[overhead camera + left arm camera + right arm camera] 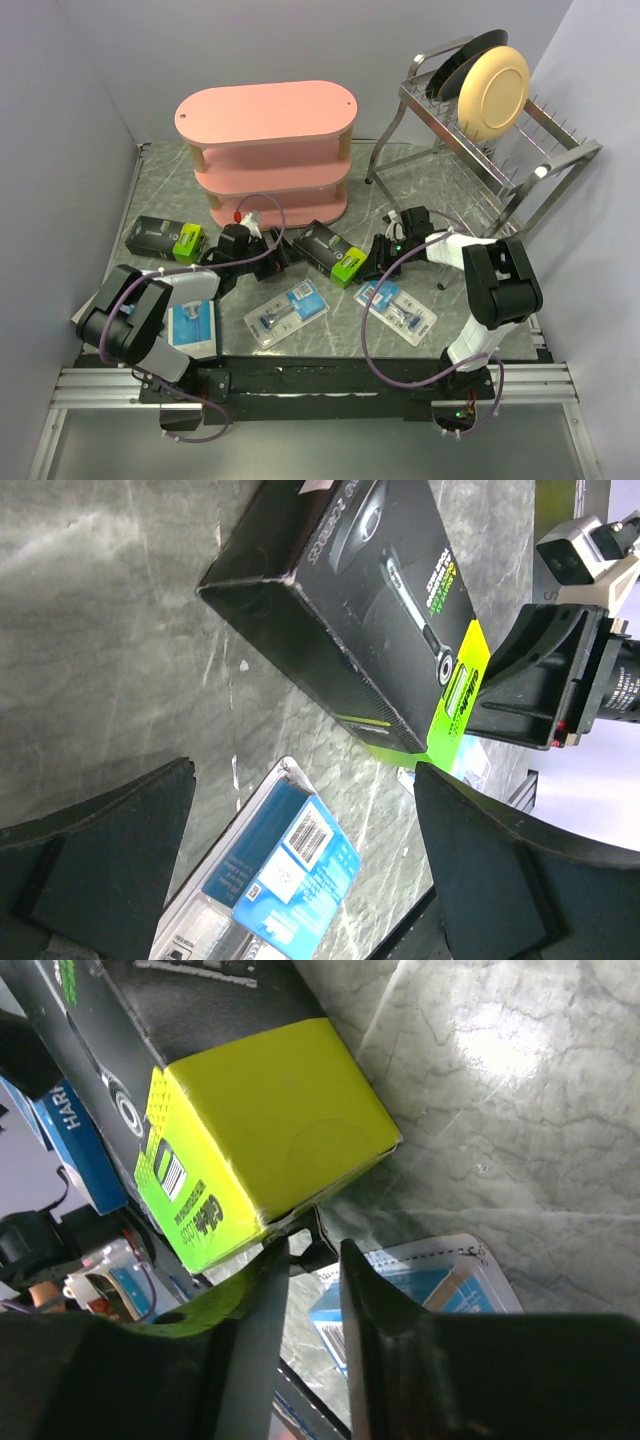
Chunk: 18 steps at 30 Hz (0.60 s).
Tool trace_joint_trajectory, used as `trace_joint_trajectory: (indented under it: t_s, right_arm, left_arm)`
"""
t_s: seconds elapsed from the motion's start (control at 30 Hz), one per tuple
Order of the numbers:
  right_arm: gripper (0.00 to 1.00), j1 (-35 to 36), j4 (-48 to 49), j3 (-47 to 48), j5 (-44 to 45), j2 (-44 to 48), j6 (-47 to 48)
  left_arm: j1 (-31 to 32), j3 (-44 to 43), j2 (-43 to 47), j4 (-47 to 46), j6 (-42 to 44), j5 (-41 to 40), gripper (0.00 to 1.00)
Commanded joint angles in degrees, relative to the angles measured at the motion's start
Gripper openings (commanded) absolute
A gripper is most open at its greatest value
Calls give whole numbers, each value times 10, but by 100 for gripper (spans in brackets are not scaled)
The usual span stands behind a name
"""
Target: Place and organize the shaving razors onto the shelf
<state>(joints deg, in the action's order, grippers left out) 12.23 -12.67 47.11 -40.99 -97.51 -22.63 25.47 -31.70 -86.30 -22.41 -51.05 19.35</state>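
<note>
The pink shelf [268,150] stands at the back, its boards bare. One black box with a lime-green end [333,253] lies in the middle between my two grippers. My left gripper [292,252] is open just left of it; the left wrist view shows the box [350,610] ahead and a clear blister pack [270,870] below the open gripper [300,780]. My right gripper [378,252] is at the box's lime end [270,1110], fingers nearly together and empty [312,1250]. A second black box [165,238], two blister packs [288,315] [397,310] and a blue-carded pack [192,325] lie on the table.
A silver wire dish rack [520,165] with a cream plate [495,90] and a dark plate stands at the back right. Grey walls close in the left and right sides. The arm bases and rail run along the near edge.
</note>
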Motion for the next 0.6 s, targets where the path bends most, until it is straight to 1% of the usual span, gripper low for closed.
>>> trace_joint_trajectory:
  t_s: [0.0,0.03,0.07,0.1,0.13,0.2,0.23,0.3,0.33,0.37,0.4,0.43,0.57]
  right_arm:
    - [27,1,50,-6,-18,-21,-20]
    - [24,1,66,-3,-28,-27,-27]
    - [13,1,69,1,-47,-26,-30]
    - [7,2,68,15,-57,-25,-32]
    - [1,3,43,24,-63,-14,-18]
    - [0,8,7,53,-85,3,-6]
    - [0,6,-22,60,-94,21,-5]
    - [0,5,-45,71,-111,38,-19]
    - [0,6,-46,69,-116,54,-48]
    - [0,7,-36,64,-120,64,-71]
    - [0,9,-25,51,-117,72,-118]
    - [0,19,-2,45,-110,86,-138]
    - [0,56,65,28,-117,82,-197]
  left_arm:
    - [1,9,20,-28,-19,-6,97]
    - [1,9,20,-29,-30,-5,97]
    - [1,9,20,-28,-36,-7,97]
    - [1,8,20,-25,-44,-10,97]
    - [1,8,21,-22,-63,-12,96]
    - [1,4,23,-14,-86,-17,97]
    - [1,2,25,-9,-111,-19,97]
    - [1,-10,30,8,-133,-25,97]
    - [1,-13,32,23,-147,-27,97]
    - [1,-18,36,32,-151,-27,97]
    - [1,-25,39,43,-164,-29,97]
    - [1,-27,46,63,-171,-37,97]
    - [1,-17,59,84,-203,-45,97]
